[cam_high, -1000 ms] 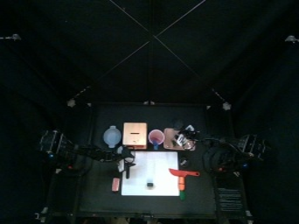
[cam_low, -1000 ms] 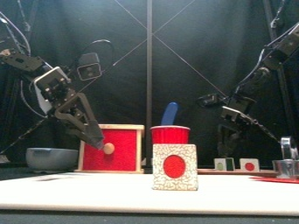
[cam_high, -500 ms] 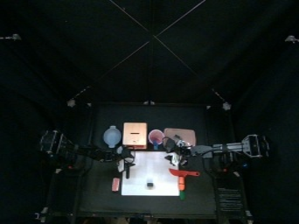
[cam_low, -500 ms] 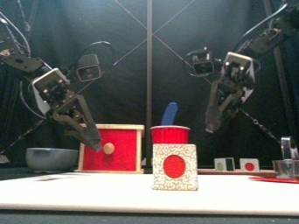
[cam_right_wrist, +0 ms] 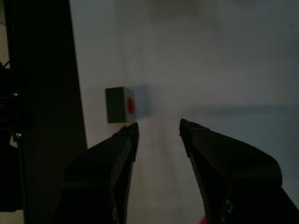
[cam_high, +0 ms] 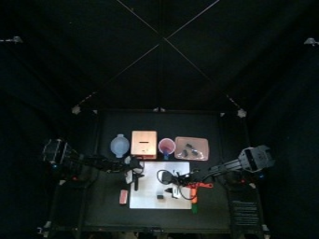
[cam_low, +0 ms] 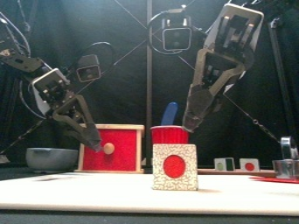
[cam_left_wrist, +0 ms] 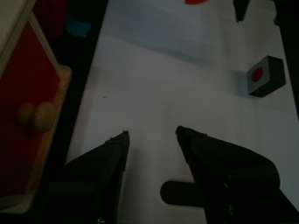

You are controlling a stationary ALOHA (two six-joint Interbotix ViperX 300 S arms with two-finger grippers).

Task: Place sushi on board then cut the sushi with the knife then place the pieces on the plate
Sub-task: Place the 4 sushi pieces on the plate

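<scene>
Speckled white, red-disced, the square sushi block (cam_low: 176, 167) stands on the smooth white board (cam_low: 82, 198); left gripper (cam_left_wrist: 152, 140) and right gripper (cam_right_wrist: 160, 129) gape empty.

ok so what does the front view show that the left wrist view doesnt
Only front: the bowl beside the wooden box. Only left wrist: the white board's top from above, bare between the left gripper's open jaws. Both: the box's red drawer front and a sushi piece on the board.
</scene>
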